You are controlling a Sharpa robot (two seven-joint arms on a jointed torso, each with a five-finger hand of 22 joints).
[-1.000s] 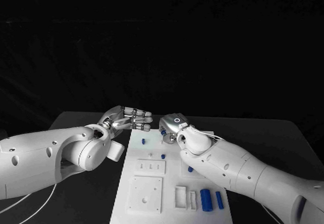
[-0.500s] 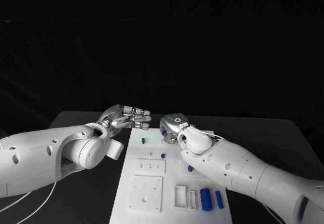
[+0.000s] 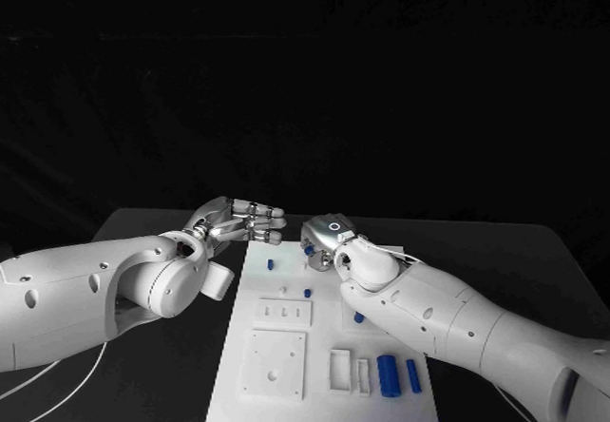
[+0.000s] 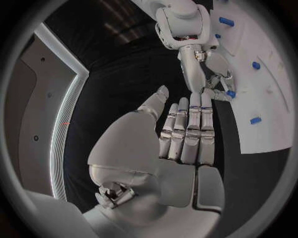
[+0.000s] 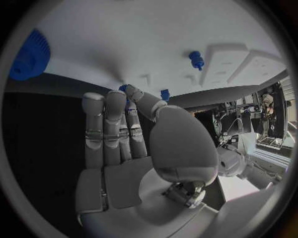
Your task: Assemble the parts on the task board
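So the right hand [image 3: 325, 241] is up at the far end of the task board [image 3: 270, 404], around 12 o'clock from the board's middle, and it's pinching a small blue part [image 4: 231, 93] between thumb and fingertips, with the other fingers lying straight and close together. My guess is it's holding the piece low over the board's far edge to line it up with a slot there, but the wrist views don't make clear whether the piece is already touching the plate. The left hand [image 3: 239, 222] sits just off the board's edge at about 11 o'clock, holding nothing, fingers straight and pressed side by side with the thumb a bit apart; it looks parked there to stay out of the way or ready to steady things, can't say which. Counting blue bits in the head view: two long cylinders [image 3: 387, 376] lying side by side at roughly 5 o'clock on the board, one small peg [image 3: 307, 293] standing near the middle, one little piece [image 3: 273, 265] toward 11 o'clock, and one [image 3: 358, 318] peeking out beside the right forearm. The right wrist view also shows a round ribbed blue knob [image 5: 29, 55] on the board. Most pieces look unplaced, so the job seems early on
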